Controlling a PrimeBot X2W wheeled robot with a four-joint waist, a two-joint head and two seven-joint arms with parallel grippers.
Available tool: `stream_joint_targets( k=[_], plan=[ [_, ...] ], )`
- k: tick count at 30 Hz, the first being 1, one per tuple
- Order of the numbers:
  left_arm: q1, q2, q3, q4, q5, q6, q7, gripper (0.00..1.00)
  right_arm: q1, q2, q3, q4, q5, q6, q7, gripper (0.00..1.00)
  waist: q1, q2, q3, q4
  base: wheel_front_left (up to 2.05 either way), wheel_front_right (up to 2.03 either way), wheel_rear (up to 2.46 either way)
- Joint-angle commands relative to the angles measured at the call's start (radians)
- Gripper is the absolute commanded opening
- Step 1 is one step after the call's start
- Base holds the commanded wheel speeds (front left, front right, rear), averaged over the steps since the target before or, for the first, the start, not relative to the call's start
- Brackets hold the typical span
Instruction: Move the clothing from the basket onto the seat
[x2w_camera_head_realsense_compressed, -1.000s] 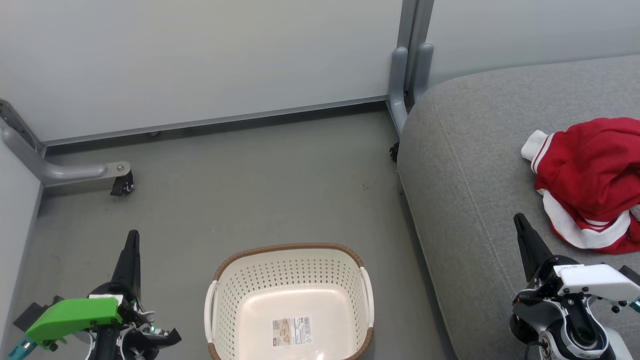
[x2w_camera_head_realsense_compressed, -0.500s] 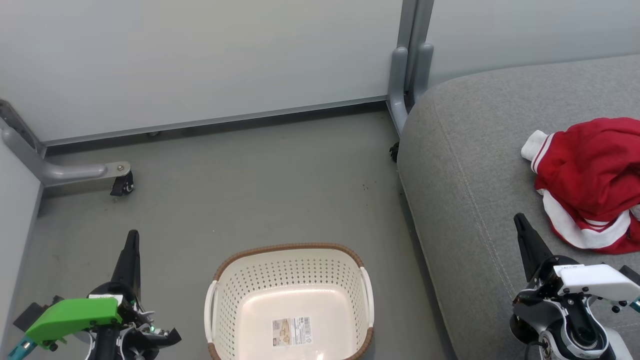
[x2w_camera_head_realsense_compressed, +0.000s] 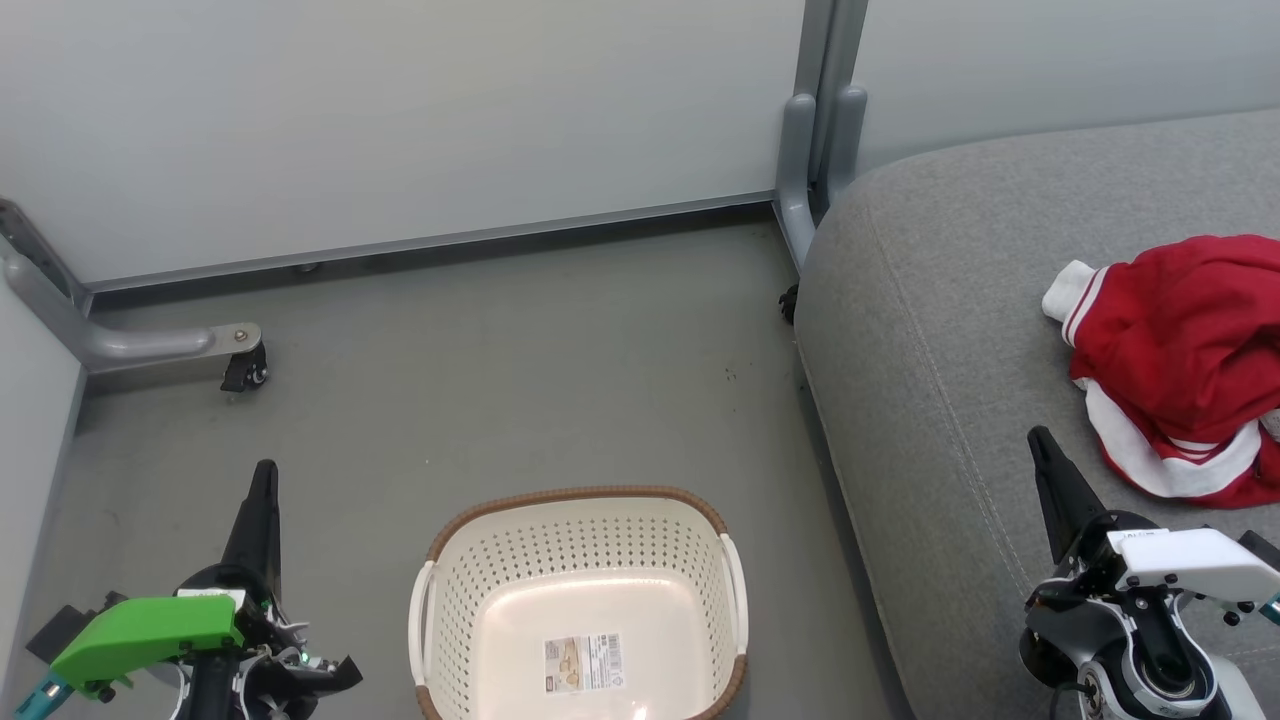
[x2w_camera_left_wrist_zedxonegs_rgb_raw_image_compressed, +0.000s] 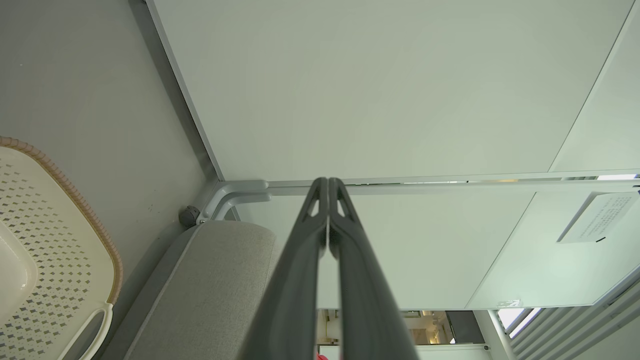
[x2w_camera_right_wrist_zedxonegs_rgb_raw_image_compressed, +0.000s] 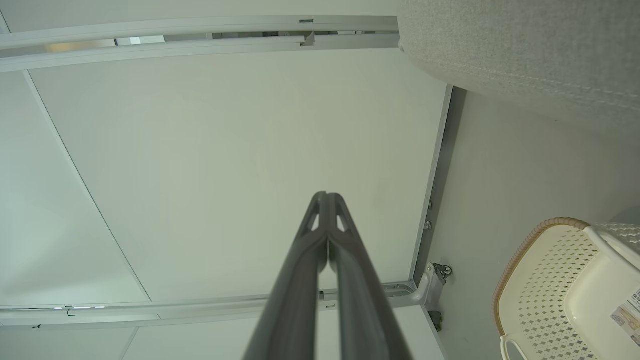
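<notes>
two grippers, both low beside the basket (x2w_camera_head_realsense_compressed: 580, 494), one on each side of it. left gripper (x2w_camera_head_realsense_compressed: 265, 478) left of the basket and well apart from it, over the grey floor (x2w_camera_head_realsense_compressed: 520, 370); long dark fingers (x2w_camera_left_wrist_zedxonegs_rgb_raw_image_compressed: 295, 290) pressed together along their length, tips meeting, clamped on nothing. right gripper (x2w_camera_head_realsense_compressed: 1040, 440) right of the basket, over the near part of the seat (x2w_camera_head_realsense_compressed: 940, 360); fingers (x2w_camera_right_wrist_zedxonegs_rgb_raw_image_compressed: 295, 290) together in the same way, tips touching, nothing held. both closed pairs plain in the wrist views.

basket upright on the floor, brown rim uppermost, white handles on its left and right sides, a paper label (x2w_camera_head_realsense_compressed: 583, 663) flat on its bottom. seat just right of the basket, a narrow strip of floor between; stitched seam along the edge nearest the basket. clothing (x2w_camera_head_realsense_compressed: 1190, 350) bunched in one red heap on top of the seat, far to the right of the basket, apart from the right gripper; white cuff with thin stripes at the end of the heap nearest the basket, white band along the heap's near edge. pale wall panel (x2w_camera_head_realsense_compressed: 400, 130) behind the basket; grey frame leg (x2w_camera_head_realsense_compressed: 130, 345) with a small black caster (x2w_camera_head_realsense_compressed: 245, 372) behind and to the left of the basket.
</notes>
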Motion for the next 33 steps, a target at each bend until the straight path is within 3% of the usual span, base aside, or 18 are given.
stream_joint_targets(
  k=[1, 33],
  plan=[
    [-0.014, 0.001, 0.004, 0.002, 0.005, -0.004, 0.001, 0.00, -0.007, -0.002, -0.002, 0.002, -0.004, 0.000, 0.005, 0.00, 0.0000, -0.0001, 0.000, 0.000, 0.00, 0.00, 0.00],
    [-0.014, 0.000, 0.005, 0.002, 0.005, -0.004, 0.003, 0.00, -0.007, 0.000, -0.003, 0.002, -0.006, 0.000, 0.005, 0.00, 0.0000, -0.0001, 0.000, 0.000, 0.00, 0.00, 0.00]
  ],
)
